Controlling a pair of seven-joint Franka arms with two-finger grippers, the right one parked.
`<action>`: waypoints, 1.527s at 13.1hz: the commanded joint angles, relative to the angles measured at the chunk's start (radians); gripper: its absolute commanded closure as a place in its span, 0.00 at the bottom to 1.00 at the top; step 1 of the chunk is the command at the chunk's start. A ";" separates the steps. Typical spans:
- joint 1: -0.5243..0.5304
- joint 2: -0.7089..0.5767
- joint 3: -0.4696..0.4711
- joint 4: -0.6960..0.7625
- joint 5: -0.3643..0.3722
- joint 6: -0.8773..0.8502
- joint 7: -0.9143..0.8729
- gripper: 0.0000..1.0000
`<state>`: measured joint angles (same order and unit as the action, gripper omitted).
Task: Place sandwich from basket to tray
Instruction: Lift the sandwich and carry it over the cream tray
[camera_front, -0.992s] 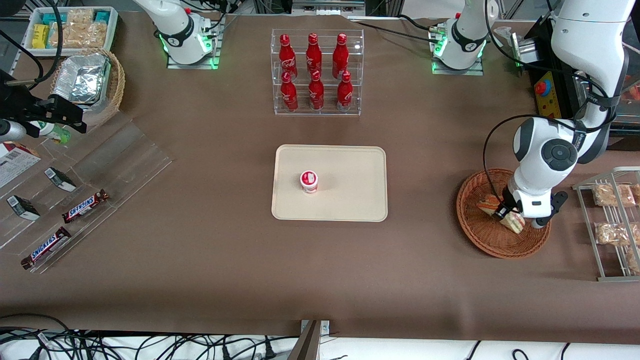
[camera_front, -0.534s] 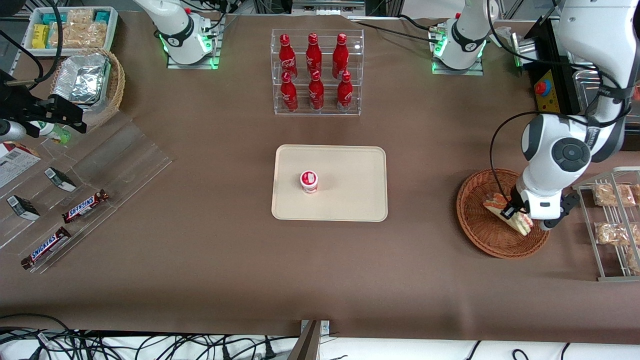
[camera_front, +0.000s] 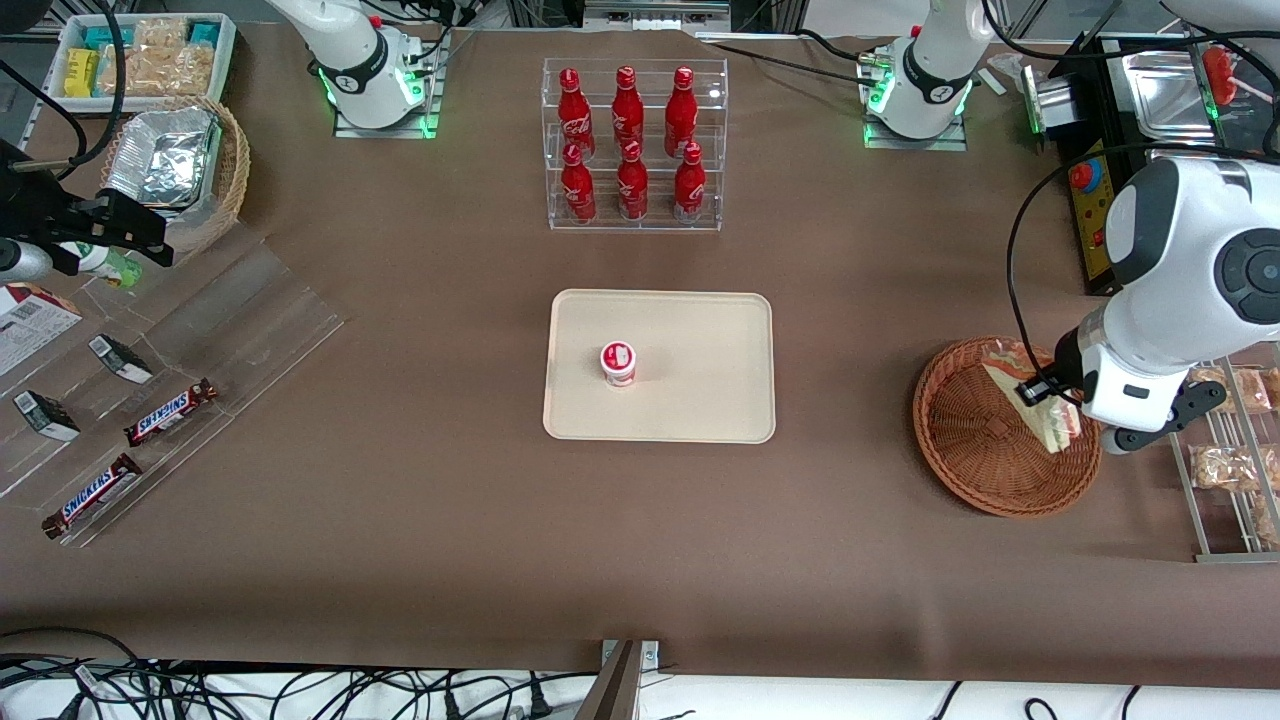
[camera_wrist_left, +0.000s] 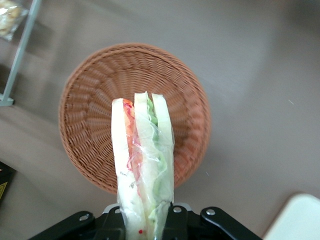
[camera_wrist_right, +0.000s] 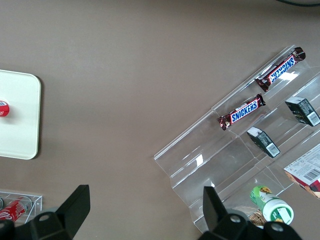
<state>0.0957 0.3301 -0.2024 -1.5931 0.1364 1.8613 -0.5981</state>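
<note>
the gripper (camera_front: 1040, 392) clasps the sandwich (camera_wrist_left: 143, 160) above the basket (camera_front: 975, 455) (wedge hanging tip-down); the tray (camera_front: 700, 400) lies toward the parked arm's end.

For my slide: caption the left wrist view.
Gripper holds clear-wrapped triangular sandwich above round reddish-brown wicker basket.
</note>
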 joint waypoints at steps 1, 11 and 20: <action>0.001 0.017 -0.099 0.068 -0.034 -0.056 0.041 1.00; -0.194 0.089 -0.318 0.059 -0.011 0.059 0.027 1.00; -0.287 0.289 -0.318 0.050 0.164 0.229 -0.122 1.00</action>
<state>-0.1568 0.5650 -0.5220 -1.5628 0.2449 2.0492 -0.6514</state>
